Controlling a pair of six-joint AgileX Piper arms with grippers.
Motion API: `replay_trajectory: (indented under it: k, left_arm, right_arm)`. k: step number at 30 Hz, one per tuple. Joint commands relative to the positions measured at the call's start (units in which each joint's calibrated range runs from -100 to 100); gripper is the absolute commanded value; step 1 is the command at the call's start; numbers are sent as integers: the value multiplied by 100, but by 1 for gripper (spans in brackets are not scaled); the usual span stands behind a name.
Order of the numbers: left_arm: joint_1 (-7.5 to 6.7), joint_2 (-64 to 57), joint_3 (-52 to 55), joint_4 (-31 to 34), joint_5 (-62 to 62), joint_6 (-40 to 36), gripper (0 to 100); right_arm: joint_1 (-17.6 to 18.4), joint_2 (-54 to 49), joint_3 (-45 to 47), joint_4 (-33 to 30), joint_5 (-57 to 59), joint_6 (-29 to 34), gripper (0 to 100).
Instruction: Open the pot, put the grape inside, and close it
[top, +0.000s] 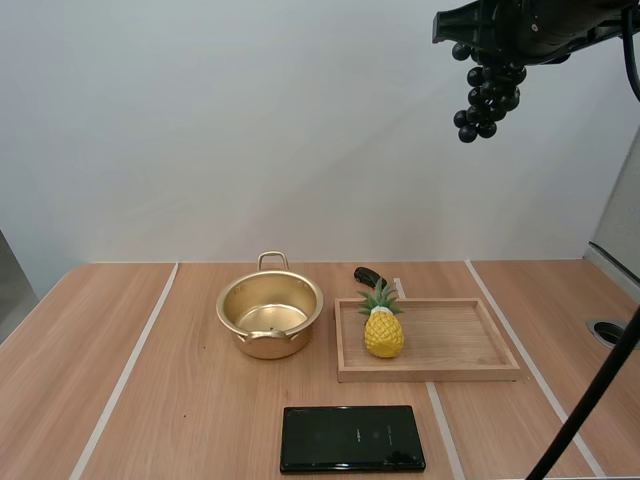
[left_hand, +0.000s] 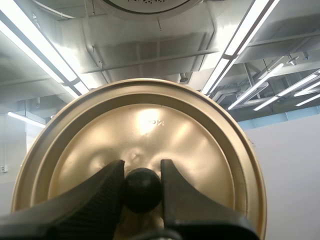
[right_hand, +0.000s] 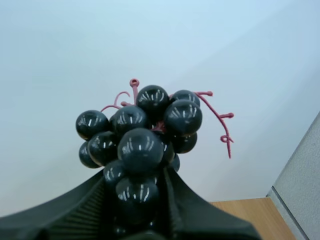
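Note:
The gold pot (top: 270, 315) stands open on the table, left of the wooden tray, with nothing inside. Its gold lid (left_hand: 145, 135) is held up in the air: my left gripper (left_hand: 142, 187) is shut on the lid's black knob (left_hand: 142, 190). High at the right, my right gripper (top: 492, 62) hangs well above the table, shut on a bunch of dark grapes (top: 487, 100). The right wrist view has the grapes (right_hand: 142, 135) pinched between the two fingers, with a red stem curling out of the bunch.
A wooden tray (top: 450, 340) lies right of the pot with a yellow toy pineapple (top: 383, 325) in its left end. A small black object (top: 368, 276) lies behind the tray. A black pack (top: 352, 438) lies near the table's front edge.

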Motion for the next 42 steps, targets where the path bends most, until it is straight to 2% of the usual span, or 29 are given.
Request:
replay_trajectory:
  k: [1, 4, 7, 9, 13, 19, 25, 31, 37, 39, 42]
  left_arm:
    - [-9, 14, -10, -90, -66, -8, 0]
    - [-9, 14, -10, -90, -66, -8, 0]
    - [-9, 14, -10, -90, -25, -8, 0]
    - [-9, 14, -10, -90, 32, -8, 0]
    - [-9, 14, -10, -90, 83, -8, 0]
    - [-9, 14, -10, -90, 170, 205, 0]
    - [-9, 14, -10, -90, 192, 334, 0]
    - [-9, 14, -10, -90, 192, 334, 0]
    - [-9, 14, -10, -90, 208, 328, 0]
    - [-9, 14, -10, -90, 293, 328, 0]
    - [-9, 14, -10, -90, 451, 328, 0]
  right_arm:
    - [-25, -70, -87, 428, -104, -623, 0]
    - [-25, -5, -87, 1381, 178, -1926, 0]
    - [-25, 43, -87, 2524, 973, -3119, 0]
    - [-25, 86, -87, 3101, 1639, -3661, 0]
    - [-25, 267, -87, 4120, 2840, -4564, 0]
    - [-25, 605, -87, 4874, 2840, -5307, 0]
    - [116, 1054, -75, 4795, 2840, -5800, 0]
    - [616, 1444, -75, 4130, 2840, -6032, 0]
    - [1287, 1935, -75, 3355, 2840, -5938, 0]
    - [1477, 2111, -75, 3213, 2840, -5780, 0]
    - [1755, 2396, -47, 2888, 2840, -5219, 0]
